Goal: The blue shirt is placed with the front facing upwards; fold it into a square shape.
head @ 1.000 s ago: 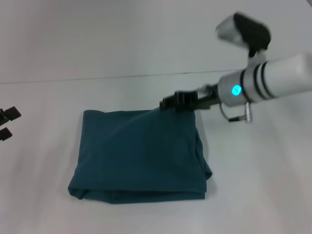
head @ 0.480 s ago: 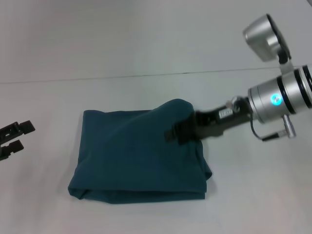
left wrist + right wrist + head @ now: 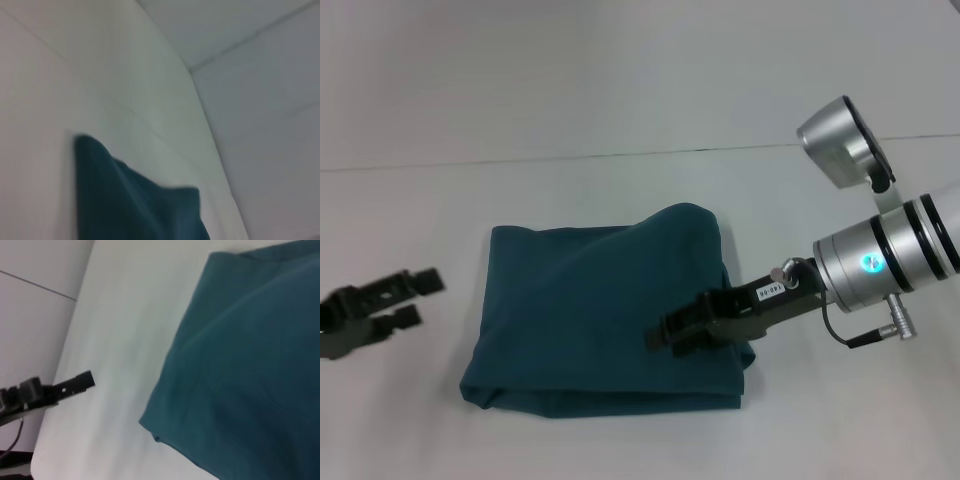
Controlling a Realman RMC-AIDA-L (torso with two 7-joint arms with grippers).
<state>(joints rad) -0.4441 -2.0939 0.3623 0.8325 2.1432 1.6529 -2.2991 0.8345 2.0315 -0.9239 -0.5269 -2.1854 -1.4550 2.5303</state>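
Shirt: the blue shirt (image 3: 600, 320) is lying folded, roughly square.
Right gripper (image 3: 665, 338): hovering over its near-right part, fingers partly apart, gripping nothing.
Left gripper (image 3: 415, 297): moving in from the left, fingers apart.

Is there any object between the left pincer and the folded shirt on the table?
Nothing visible does. The left pincer is over bare white table beside the blue shirt, with only open tabletop between them. The right pincer is already over the shirt's near right part.

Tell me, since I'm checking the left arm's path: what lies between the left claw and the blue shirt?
Nothing: in the head view only bare white table separates the left claw from the blue shirt. The right wrist view shows the same bare gap.
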